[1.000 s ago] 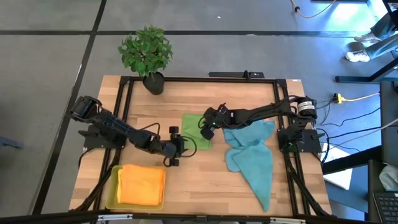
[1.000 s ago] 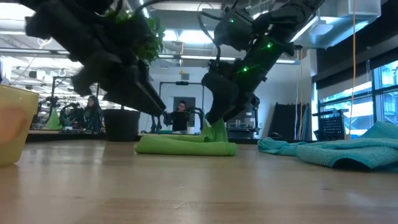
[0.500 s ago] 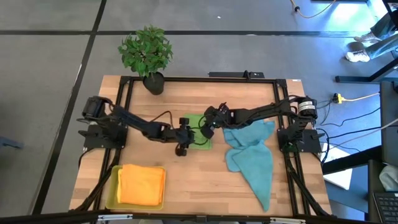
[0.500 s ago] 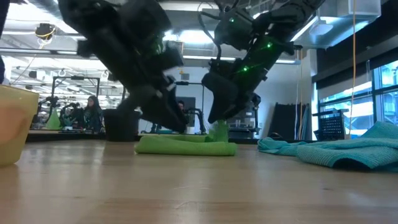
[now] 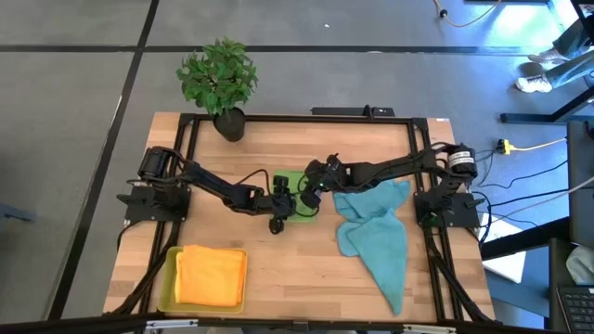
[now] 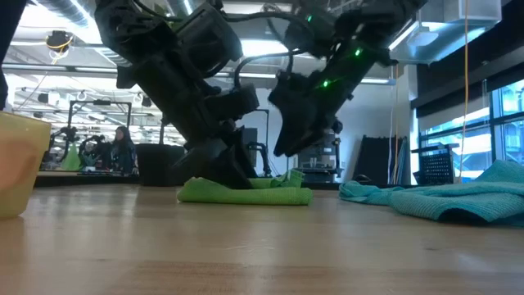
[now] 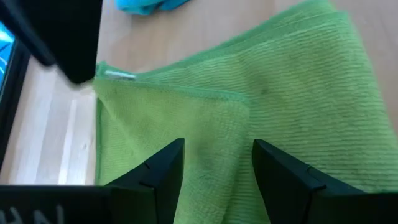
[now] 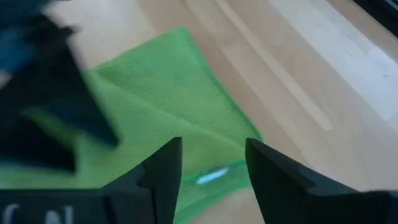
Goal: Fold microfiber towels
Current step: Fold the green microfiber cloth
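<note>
Now both my tools over green towel (image 5: 295,182) at desk (image 5: 306,269) centre. Left tool (image 7: 214,168) parted, holding nothing, above folded edge, likely to press crease. Right tool (image 8: 211,163) parted, empty, at towel's 3 o'clock corner.

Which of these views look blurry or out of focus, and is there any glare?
High view: evenly lit and sharp, with a bright bluish glare patch on the floor at the top right. Low view: backlit by ceiling lights, so both arms read as dark shapes above the green towel. Left wrist view: weave sharp, the dark shape at the corner soft. Right wrist view: the other arm is a dark smear.
</note>
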Controlling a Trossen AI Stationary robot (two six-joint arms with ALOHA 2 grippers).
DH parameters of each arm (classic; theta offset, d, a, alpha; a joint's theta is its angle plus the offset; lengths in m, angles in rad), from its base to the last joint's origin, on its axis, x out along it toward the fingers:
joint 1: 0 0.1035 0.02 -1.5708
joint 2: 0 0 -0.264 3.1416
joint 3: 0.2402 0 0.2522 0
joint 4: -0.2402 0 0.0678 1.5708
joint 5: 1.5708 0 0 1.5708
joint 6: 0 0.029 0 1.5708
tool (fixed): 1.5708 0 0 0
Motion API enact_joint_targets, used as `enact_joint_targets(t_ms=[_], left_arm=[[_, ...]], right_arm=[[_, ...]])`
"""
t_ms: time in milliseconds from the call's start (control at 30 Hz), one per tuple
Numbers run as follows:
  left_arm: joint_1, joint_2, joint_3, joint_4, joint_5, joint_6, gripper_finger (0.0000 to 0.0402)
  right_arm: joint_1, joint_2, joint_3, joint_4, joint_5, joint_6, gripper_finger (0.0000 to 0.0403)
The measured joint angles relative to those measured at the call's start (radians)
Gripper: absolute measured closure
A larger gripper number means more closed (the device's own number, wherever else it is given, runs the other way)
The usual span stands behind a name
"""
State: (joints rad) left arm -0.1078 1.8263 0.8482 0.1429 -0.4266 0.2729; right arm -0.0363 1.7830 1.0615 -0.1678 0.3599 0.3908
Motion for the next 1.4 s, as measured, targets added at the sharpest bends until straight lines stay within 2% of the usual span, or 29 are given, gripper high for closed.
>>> enact_joint_targets(t_ms=[300,433,567,700,800,933,1133,1400], left_arm=[[0.01,0.0,0.0,0.0,-0.001,0.0,0.0221],[0.01,0.0,0.0,0.0,-0.001,0.003,0.0221],[0.01,0.0,0.0,0.0,0.0,0.002,0.0221],[0.016,0.0,-0.001,0.004,0.002,0.002,0.0221],[0.029,0.0,-0.001,0.004,0.005,-0.001,0.0221],[0.043,0.0,-0.001,0.004,0.029,-0.019,0.0221],[0.051,0.0,-0.001,0.004,0.06,-0.03,0.0221],[0.05,0.024,0.0,0.018,0.068,-0.012,0.0233]], right_arm=[[0.136,-0.075,-0.003,-0.047,0.011,-0.024,0.0258],[0.198,-0.092,-0.06,0.018,0.042,-0.07,0.0278],[0.218,-0.16,-0.227,0.248,-0.007,-0.077,0.0316],[0.212,-0.191,-0.436,0.65,-0.095,-0.077,0.0363],[0.208,-0.162,-0.538,0.896,-0.131,-0.061,0.0394],[0.207,-0.079,-0.584,1.098,-0.155,-0.05,0.0396],[0.206,0.046,-0.494,1.062,-0.22,-0.032,0.0398],[0.193,0.126,-0.355,0.823,-0.232,-0.008,0.0398]])
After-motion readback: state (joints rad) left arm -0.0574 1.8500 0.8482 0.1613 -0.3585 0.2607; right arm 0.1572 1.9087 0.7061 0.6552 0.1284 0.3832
